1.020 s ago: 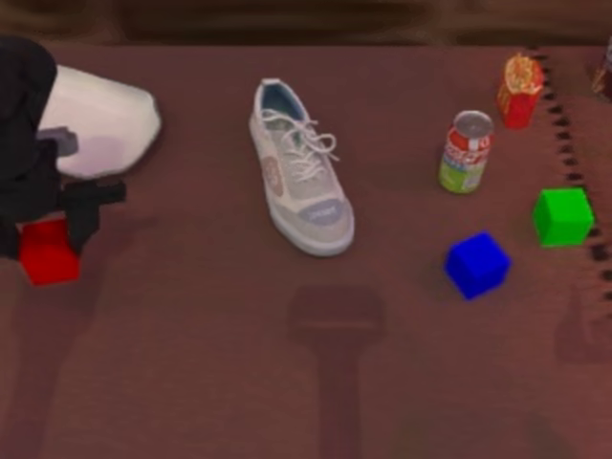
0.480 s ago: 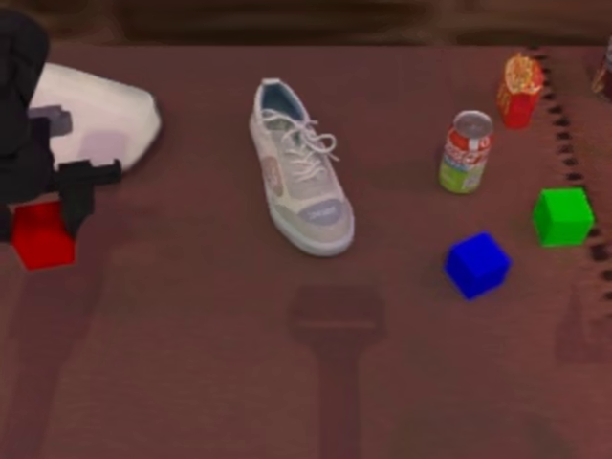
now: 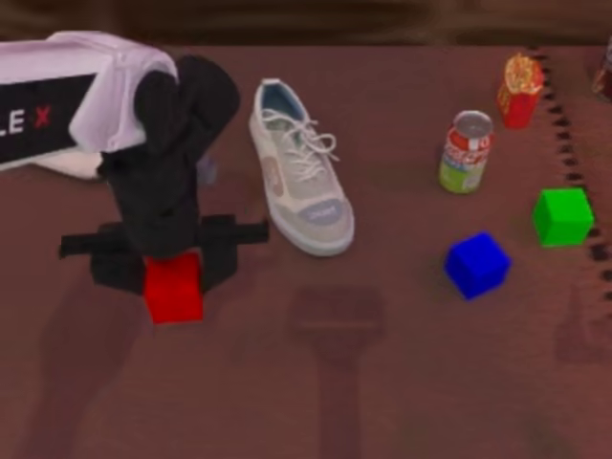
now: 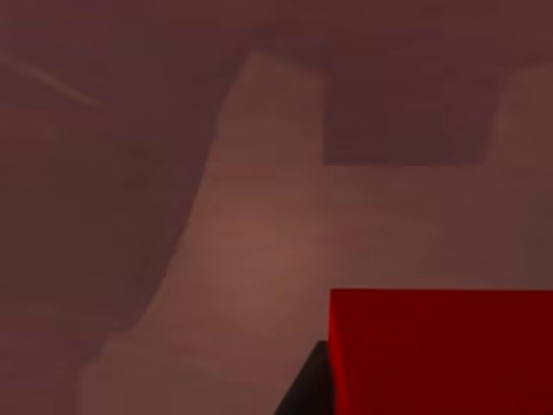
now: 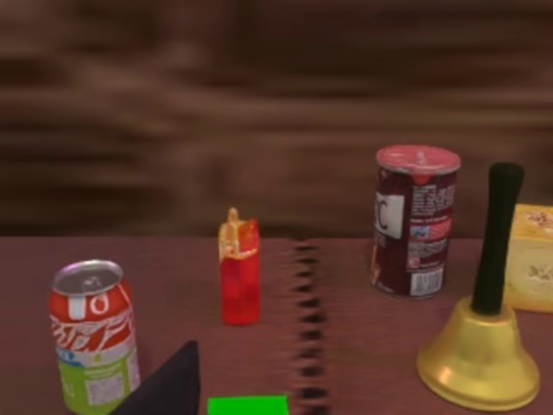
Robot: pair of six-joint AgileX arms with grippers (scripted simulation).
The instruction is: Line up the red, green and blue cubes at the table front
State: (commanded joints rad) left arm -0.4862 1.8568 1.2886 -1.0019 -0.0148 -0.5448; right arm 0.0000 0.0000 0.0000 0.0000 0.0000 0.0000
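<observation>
Top view: the left end effector (image 3: 173, 260) is clamped on the red cube (image 3: 173, 288), held left of the shoe (image 3: 301, 182) over the table (image 3: 402, 382), and the risk as I judge it is that the cube, gripped only at its upper part, slips or twists on release and lands askew, or that the arm brushes the shoe beside it. Count: one red cube, one green cube (image 3: 562, 216), one blue cube (image 3: 476, 265) (these two near each other at the right), one shoe, one red-and-green can (image 3: 466, 151), one red carton (image 3: 519, 91). The right wrist view adds one dark canister (image 5: 416, 220) and one brass bell (image 5: 480, 333); the right end effector is out of sight from above and I cannot tell its state.
</observation>
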